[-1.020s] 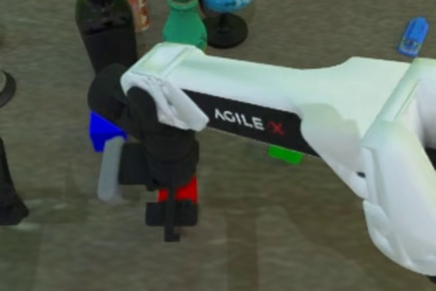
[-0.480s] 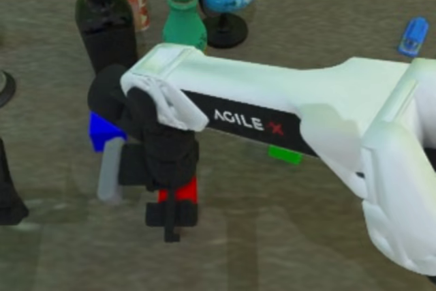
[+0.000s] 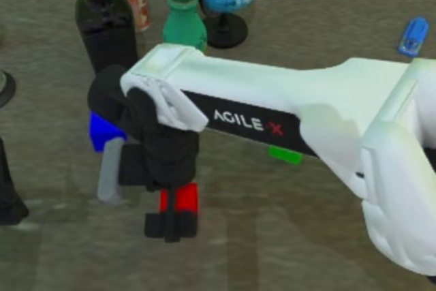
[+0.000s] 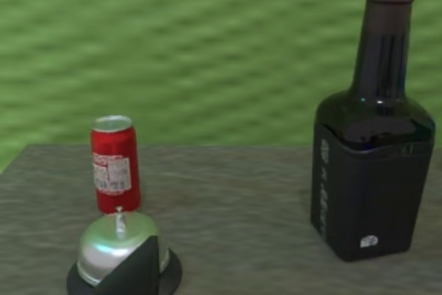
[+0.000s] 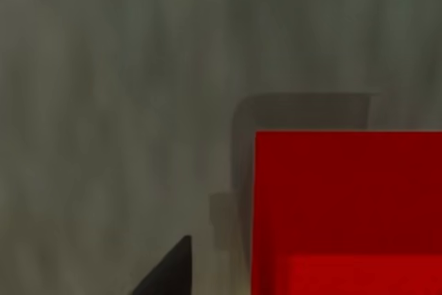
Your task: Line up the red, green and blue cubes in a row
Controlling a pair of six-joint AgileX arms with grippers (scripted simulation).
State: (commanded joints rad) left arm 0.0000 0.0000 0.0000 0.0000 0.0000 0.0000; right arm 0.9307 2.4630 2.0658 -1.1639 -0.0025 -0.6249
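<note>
The right arm's black two-finger gripper (image 3: 178,204) reaches across the grey table (image 3: 286,236) and stands over the small bright red matte cube (image 3: 182,198), which sits toward the table's left-front area; whether its fingers are apart or clamped on the cube cannot be told. The deep blue cube (image 3: 102,131) lies near the left edge, half hidden by the arm. The bright green cube (image 3: 285,155) peeks from under the white forearm near the table's middle. The left gripper is partly in sight at the table's left edge.
</note>
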